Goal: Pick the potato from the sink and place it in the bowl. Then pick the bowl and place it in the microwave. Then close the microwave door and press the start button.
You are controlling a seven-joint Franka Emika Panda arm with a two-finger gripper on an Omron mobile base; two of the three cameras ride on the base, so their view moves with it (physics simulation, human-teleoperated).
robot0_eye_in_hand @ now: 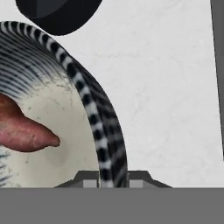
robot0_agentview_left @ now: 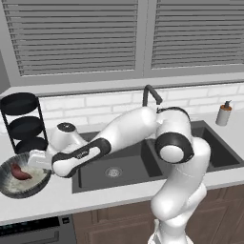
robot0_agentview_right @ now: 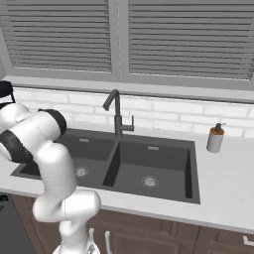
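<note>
Reddish-brown potato (robot0_eye_in_hand: 24,131) lying in streaked bowl (robot0_agentview_left: 9,190), on counter left of dark sink (robot0_agentview_right: 163,163)

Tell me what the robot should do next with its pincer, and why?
Probably close the pincer on the bowl's rim, then lift. The potato already lies inside the bowl, and in the hand view the striped rim runs down between the two finger tips, one inside, one outside. The bowl sits on the counter left of the sink.
</note>
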